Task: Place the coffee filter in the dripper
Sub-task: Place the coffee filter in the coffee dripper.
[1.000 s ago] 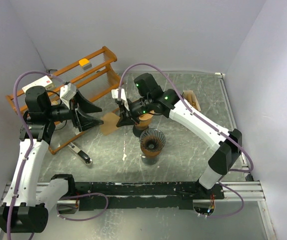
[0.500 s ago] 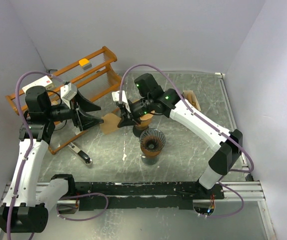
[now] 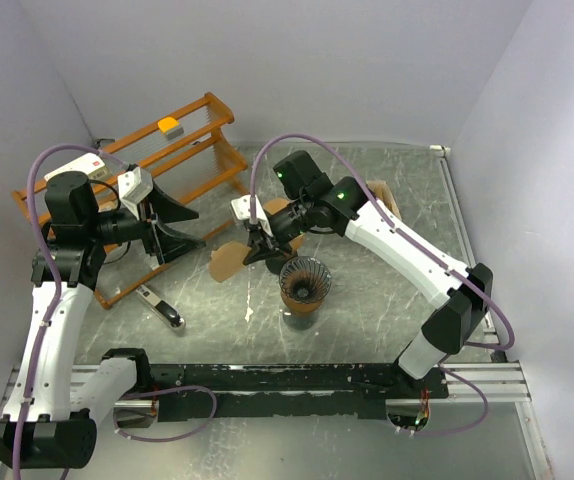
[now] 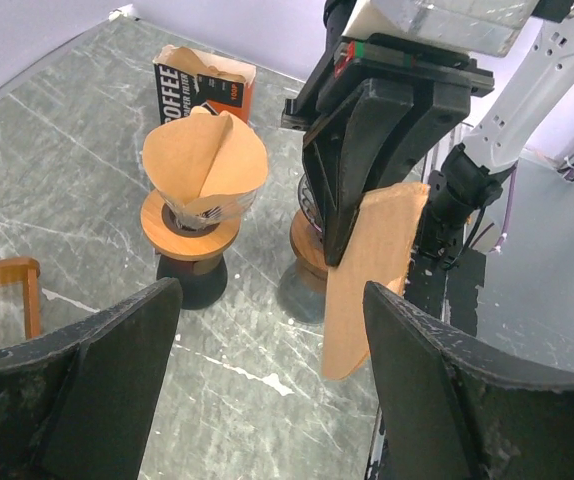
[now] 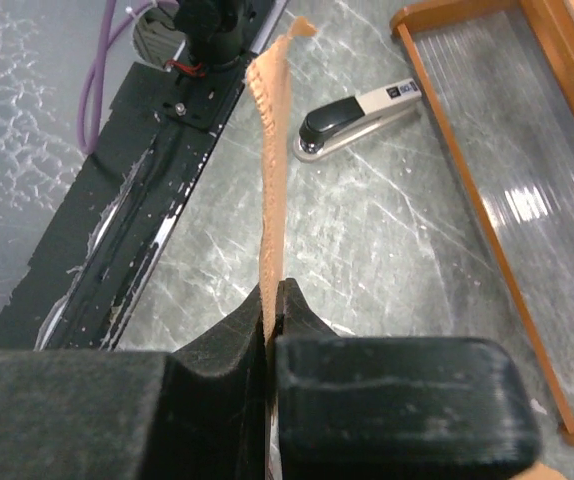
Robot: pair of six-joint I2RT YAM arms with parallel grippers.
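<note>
Coffee filter (image 4: 375,262), a flat brown paper one, is pinched at its upper edge between the pressed-together fingers of the right gripper (image 4: 339,250). It hangs down toward 9 o'clock, near the empty dripper (image 3: 305,280), which stands at 4 o'clock from it in the top view. The left wrist view shows the paper broadside, with a second dripper (image 4: 199,215) carrying an opened filter (image 4: 205,155) at 10 o'clock and a filter box (image 4: 203,85) behind, while the right wrist view shows it only edge-on, with a stapler (image 5: 360,108) at 1 o'clock. The left gripper (image 4: 272,290) has its fingers spread wide, near the hanging paper but apart from it, and holds nothing.
</note>
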